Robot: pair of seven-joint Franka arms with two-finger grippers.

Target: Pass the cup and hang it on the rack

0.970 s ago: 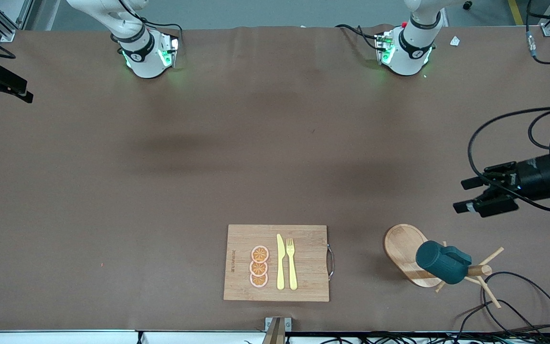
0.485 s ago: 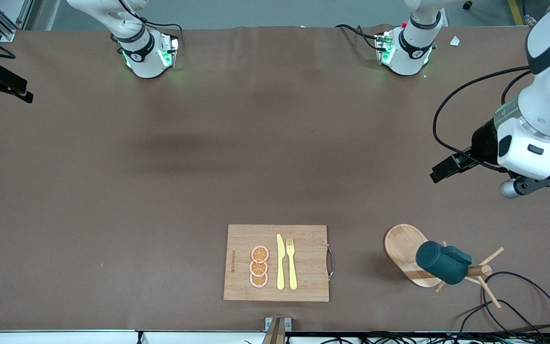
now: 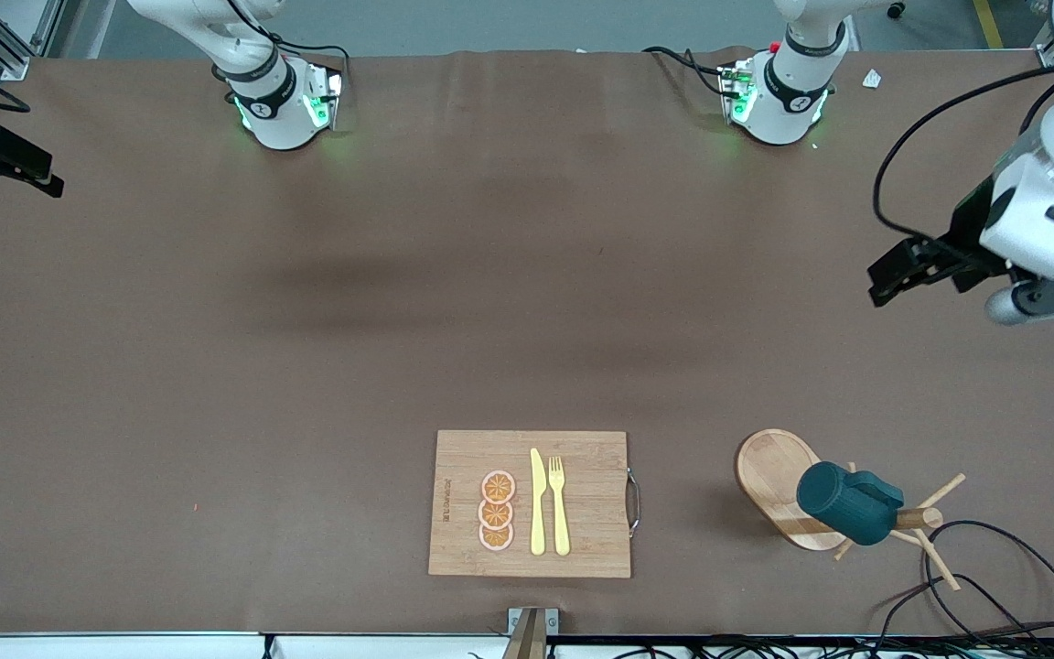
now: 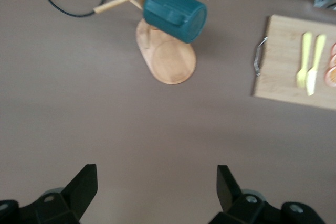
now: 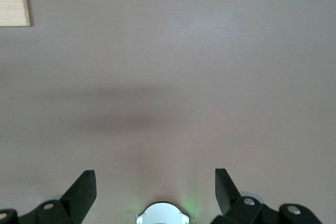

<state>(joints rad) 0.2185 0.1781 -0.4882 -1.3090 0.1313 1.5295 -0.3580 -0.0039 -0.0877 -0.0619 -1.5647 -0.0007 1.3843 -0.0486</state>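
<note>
While the small dark teal cylindrical cup hangs tilted on a peg of the light wooden mug-tree rack, low in the front view toward my left arm's end of the table, neither of my grippers touches it. In my left wrist view the cup lies on its side against the rack's round post, above the rack's oval dished base, which holds nothing in its hollow. The cup's mouth faces away from both cameras, so I cannot tell what is inside it.

My left gripper is up in the air at the middle of the front view's edge on my left arm's side, over bare brown table; its fingers are spread wide with nothing between them. My right gripper waits over bare table near my right arm's base, its fingers also spread wide and empty; the front view shows it at its edge.

A rectangular bamboo cutting board with a metal handle lies at the bottom centre of the front view, beside the rack and toward my right arm's end. On it lie three orange slices in a row, a yellow knife and a yellow fork side by side.
</note>
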